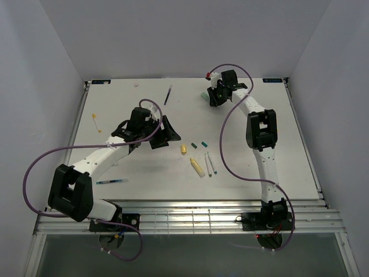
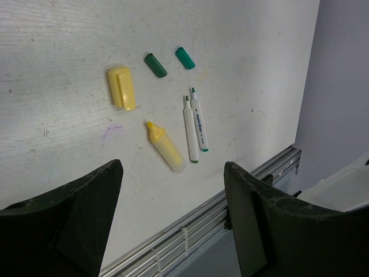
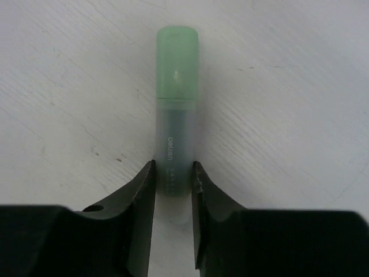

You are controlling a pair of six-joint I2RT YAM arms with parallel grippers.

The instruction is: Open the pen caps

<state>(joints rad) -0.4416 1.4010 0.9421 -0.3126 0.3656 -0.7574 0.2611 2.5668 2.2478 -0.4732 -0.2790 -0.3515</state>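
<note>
Far back, right gripper (image 3: pixel 173 167) clamps green highlighter (image 3: pixel 173 133) — cap (image 3: pixel 177 63) on.

White table top (image 1: pixel 291 144), matt and finely scuffed, with a faint purple smear (image 2: pixel 113 130) visible in the left wrist view. Three plain, pale grey-lavender walls enclose it: back wall (image 1: pixel 190 34), left wall (image 1: pixel 29 86) and right wall (image 1: pixel 340 86), each meeting a table edge. Slotted aluminium rails (image 1: pixel 190 214) run along the near edge. Below them lies a darker grey-green panel (image 1: pixel 190 254). Lighting is even and diffuse, casting only soft shadows on the table.
</note>
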